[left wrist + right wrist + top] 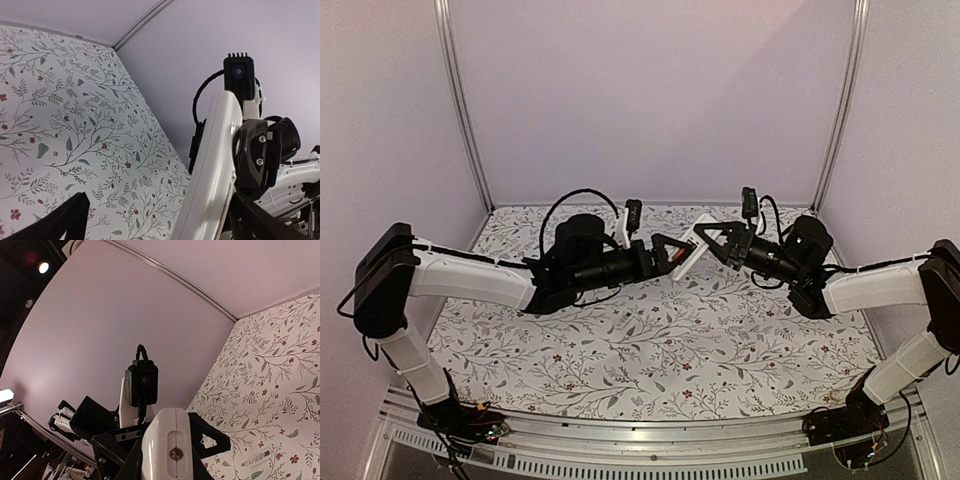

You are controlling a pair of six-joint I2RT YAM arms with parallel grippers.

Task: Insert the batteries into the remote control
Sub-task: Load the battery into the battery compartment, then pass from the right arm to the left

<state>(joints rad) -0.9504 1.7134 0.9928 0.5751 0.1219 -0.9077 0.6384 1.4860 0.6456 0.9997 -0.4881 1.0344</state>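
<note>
The white remote control (700, 228) hangs in the air over the middle of the table, tilted, between both arms. My right gripper (708, 240) is shut on it; in the right wrist view the remote (167, 440) sits end-on between my own fingers, showing a slot with a metal contact. My left gripper (680, 256) is open, its two fingers wide apart on either side of the remote (215, 165), one finger (65, 220) far from it. The batteries do not show plainly in any view.
The table has a floral cloth (650, 340) and pale walls around it with metal corner posts (465, 110). A small white printed label (257, 458) lies on the cloth. The left wrist camera (142, 382) faces the right one closely.
</note>
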